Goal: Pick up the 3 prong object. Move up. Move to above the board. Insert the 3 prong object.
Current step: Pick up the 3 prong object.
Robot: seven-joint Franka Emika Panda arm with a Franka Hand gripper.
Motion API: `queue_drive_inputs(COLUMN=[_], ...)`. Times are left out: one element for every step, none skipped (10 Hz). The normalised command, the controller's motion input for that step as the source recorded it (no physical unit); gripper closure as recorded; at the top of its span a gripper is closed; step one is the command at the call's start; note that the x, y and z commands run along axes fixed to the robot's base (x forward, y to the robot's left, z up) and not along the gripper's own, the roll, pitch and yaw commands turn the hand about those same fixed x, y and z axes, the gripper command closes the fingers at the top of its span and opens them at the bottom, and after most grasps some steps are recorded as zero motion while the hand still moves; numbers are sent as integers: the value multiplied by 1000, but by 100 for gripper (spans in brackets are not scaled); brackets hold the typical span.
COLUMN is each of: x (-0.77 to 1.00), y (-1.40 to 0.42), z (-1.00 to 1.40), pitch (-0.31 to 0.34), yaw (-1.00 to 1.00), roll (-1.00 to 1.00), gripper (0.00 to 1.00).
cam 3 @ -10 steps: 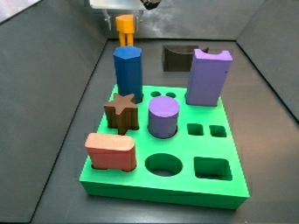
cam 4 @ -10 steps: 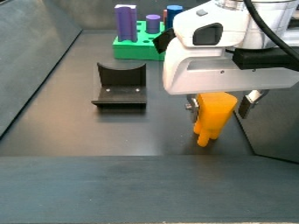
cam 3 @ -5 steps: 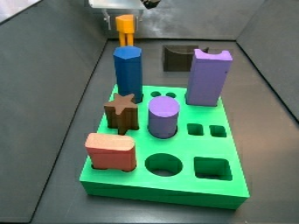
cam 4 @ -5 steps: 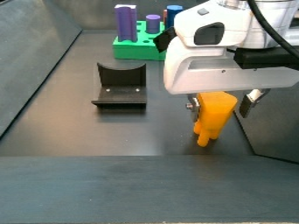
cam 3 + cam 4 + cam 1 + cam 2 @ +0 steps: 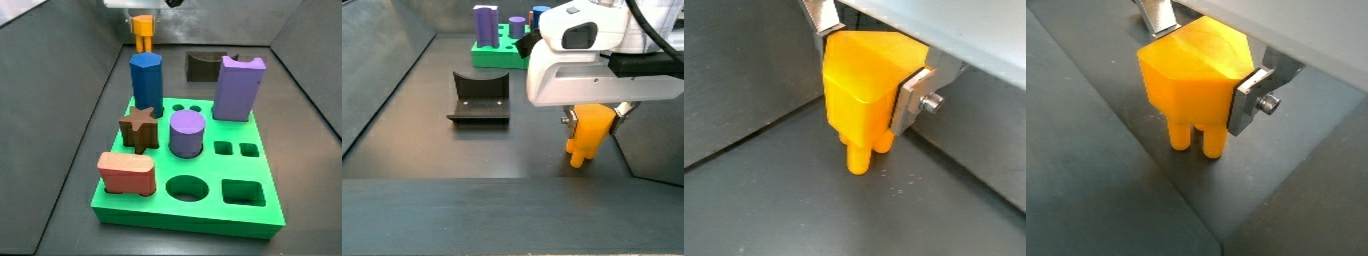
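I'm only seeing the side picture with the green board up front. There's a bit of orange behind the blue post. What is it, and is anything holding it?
Observer: It's the 3 prong object. In both wrist views the gripper has a silver finger pressed on each side of it.

Operator: Is it on the floor or in the air?

Observer: In a side view its prongs point down; I can't tell whether they touch the dark floor.

Operator: Is it over the board?

Observer: No. In that side view the board sits far back, with the fixture on the floor nearer the board than the gripper is.
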Motion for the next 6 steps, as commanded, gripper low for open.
queue_drive_inputs(x=[0,0,0,0,0,0], y=[0,0,0,0,0,0], z=[0,0,0,0,0,0], pitch=[0,0,0,0,0,0], yaw=[0,0,0,0,0,0], roll=[0,0,0,0,0,0], gripper=[100,100,100,100,100,100])
